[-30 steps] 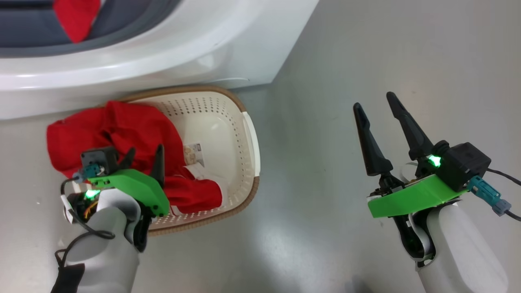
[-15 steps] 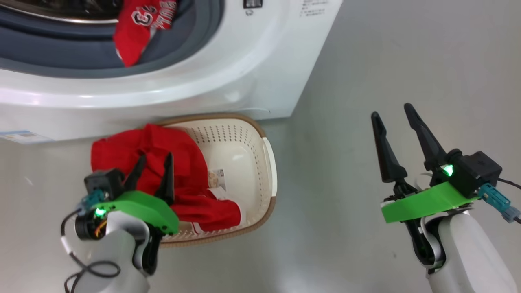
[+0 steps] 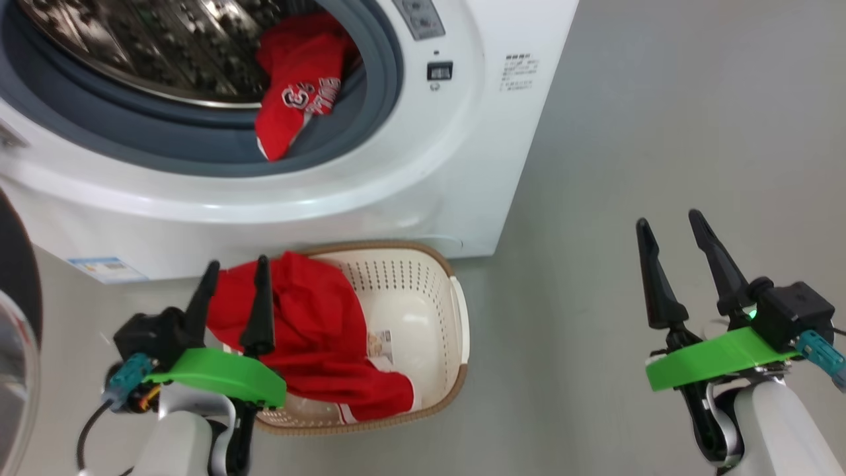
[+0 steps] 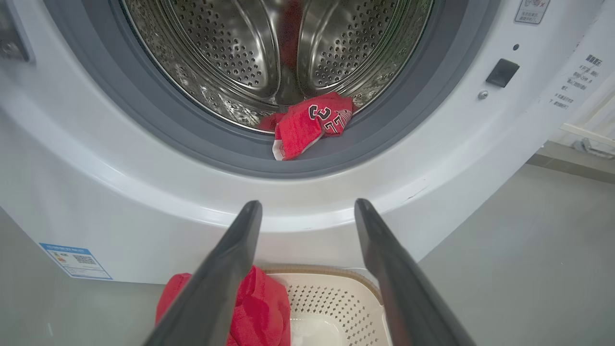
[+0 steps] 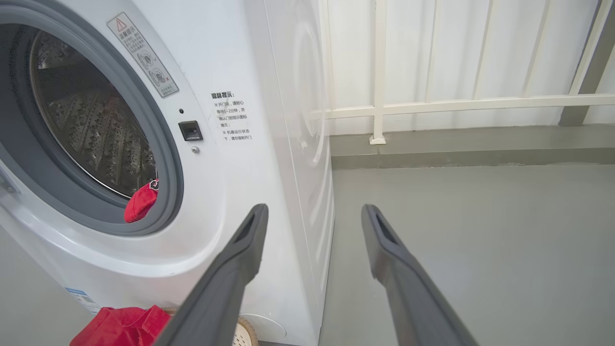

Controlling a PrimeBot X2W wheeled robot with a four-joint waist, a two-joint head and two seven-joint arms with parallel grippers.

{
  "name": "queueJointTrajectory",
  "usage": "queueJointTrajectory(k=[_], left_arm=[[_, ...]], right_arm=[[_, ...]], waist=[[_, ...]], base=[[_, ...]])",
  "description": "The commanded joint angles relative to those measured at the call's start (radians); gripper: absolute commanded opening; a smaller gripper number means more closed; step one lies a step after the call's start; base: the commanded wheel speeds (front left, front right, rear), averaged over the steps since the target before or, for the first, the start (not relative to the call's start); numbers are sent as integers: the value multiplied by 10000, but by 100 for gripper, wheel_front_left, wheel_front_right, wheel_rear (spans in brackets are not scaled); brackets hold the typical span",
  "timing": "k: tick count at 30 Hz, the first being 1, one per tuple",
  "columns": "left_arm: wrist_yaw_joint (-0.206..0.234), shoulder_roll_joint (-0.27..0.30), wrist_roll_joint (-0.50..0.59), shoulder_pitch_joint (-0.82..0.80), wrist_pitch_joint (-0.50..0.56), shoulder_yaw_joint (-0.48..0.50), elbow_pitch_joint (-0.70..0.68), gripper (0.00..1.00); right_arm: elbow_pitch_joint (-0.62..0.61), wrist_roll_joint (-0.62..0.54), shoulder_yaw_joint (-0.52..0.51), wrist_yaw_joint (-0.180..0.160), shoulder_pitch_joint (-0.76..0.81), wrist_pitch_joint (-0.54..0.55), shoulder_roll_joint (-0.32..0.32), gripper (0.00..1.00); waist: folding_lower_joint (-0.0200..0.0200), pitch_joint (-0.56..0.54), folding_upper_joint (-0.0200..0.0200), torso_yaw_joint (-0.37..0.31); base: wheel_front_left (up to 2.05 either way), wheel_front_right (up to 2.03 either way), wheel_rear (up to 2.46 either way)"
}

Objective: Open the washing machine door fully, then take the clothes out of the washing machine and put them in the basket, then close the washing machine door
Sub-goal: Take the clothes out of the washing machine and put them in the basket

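- In the basket: red garment, heaped over the left half and hiding that rim. The right half is bare, sticker showing.
- A second red piece, lettered, hangs from the drum over the grey rubber ring at the lower right of the opening. Not yet out.
- Change over the last second: the head camera has tilted up, bringing the drum mouth in. The left gripper has swung up from the heap, fingers now aimed at the washing machine. Jaws wide, empty. Reads as drop done, second fetch starting.
- Idle right gripper: wide, empty, over bare floor, well apart.
- Open washing machine door at far left, on the left gripper's side; it may get brushed.
- Basket sits tight under the opening, so the reach must clear it.
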Motion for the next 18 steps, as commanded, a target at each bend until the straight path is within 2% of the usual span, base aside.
queueJointTrajectory(k=[1, 6, 18], left_arm=[[98, 167, 296, 199, -122, 409, -716, 100], [40, 159, 576, 1076, -122, 738, -2208, 100], [28, 183, 920, 2647, -122, 1097, -3291, 100]], right_arm=[[-201, -163, 118, 48, 160, -63, -8, 100], [-124, -288, -227, 48, 529, -63, -8, 100], [-379, -480, -655, 48, 1501, -63, -8, 100]], waist=[[1, -574, 0, 115], [1, -1133, 0, 45], [1, -2171, 0, -353]], base=[[0, 0, 0], [0, 0, 0], [0, 0, 0]])
